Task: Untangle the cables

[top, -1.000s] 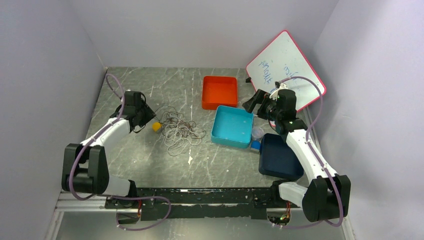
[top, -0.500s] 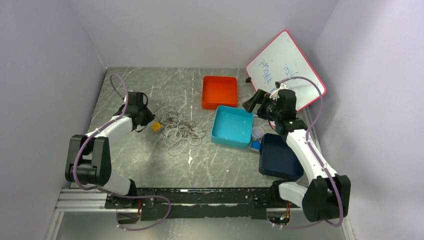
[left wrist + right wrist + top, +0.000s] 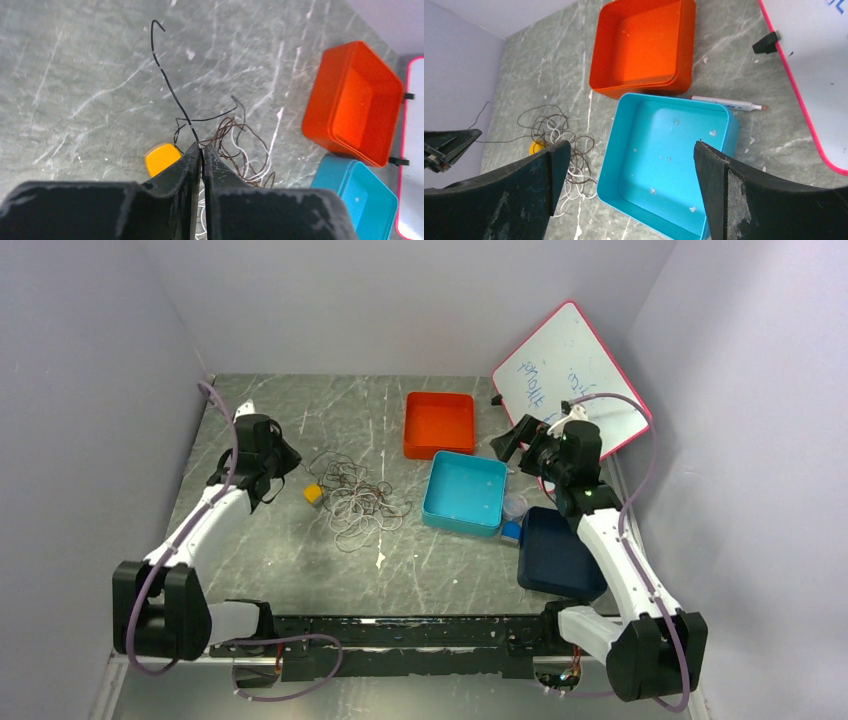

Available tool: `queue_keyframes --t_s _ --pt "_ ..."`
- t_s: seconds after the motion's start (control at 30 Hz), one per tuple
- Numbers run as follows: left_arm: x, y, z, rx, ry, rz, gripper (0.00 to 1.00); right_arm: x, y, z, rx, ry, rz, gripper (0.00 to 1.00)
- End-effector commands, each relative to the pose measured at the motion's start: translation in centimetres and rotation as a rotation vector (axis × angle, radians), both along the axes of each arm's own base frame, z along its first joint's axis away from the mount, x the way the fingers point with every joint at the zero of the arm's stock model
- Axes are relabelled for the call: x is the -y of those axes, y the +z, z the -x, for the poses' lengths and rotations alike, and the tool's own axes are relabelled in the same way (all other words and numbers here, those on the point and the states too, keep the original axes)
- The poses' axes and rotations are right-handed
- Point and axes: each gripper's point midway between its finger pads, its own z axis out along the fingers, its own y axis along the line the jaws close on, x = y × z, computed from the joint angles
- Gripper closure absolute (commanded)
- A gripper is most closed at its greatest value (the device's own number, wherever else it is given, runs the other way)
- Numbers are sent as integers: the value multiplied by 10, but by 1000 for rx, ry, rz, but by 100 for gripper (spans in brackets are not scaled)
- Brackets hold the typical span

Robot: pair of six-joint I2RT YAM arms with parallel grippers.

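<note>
The cables lie as a loose tangle of white, brown and black cords (image 3: 355,502) on the grey table, left of centre. The tangle also shows in the left wrist view (image 3: 245,145) and the right wrist view (image 3: 556,135). My left gripper (image 3: 286,456) is left of the tangle, shut on one thin black cable (image 3: 171,86). That cable runs out from between its closed jaws (image 3: 201,150), and its free end curls away over the table. My right gripper (image 3: 510,445) is open and empty, held above the teal tray (image 3: 631,145).
A small yellow block (image 3: 313,494) sits at the tangle's left edge. An orange tray (image 3: 440,423), a teal tray (image 3: 464,492) and a dark blue tray (image 3: 555,555) stand at centre right. A whiteboard (image 3: 570,380) leans at the back right, with a marker (image 3: 729,103) below it.
My left gripper has moved up, staying beside the tangle, still pinching the black cable. My right gripper has shifted slightly back and stayed open.
</note>
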Motion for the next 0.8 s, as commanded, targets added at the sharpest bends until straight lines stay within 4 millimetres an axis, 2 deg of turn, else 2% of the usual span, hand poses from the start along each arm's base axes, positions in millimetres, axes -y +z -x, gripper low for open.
queue_keyframes --t_s 0.0,0.13,0.3,0.4,0.5,0.57,0.6,0.67,0.77 --pt "6 51 -9 149 -107 -53 87 9 20 -2 92 -57 -30 2" --pt "17 94 -6 252 -202 -71 85 15 18 -1 108 -115 -57 0" --pt "18 158 -2 404 -237 -108 78 21 0 -3 94 -155 -49 0" --pt "18 188 1 469 -255 -138 84 17 2 -3 120 -120 -47 0" --pt "21 207 1 501 -278 -150 93 8 7 -2 144 -65 -65 0" --pt "20 204 -1 475 -273 -151 90 2 11 0 160 -33 -75 0" --pt "17 198 -2 445 -251 -146 84 1 13 1 168 -23 -77 0" --pt "9 175 -3 364 -195 -135 71 0 14 2 175 -18 -76 0" --pt "-6 128 2 205 -75 -97 59 1 11 2 158 -23 -70 0"
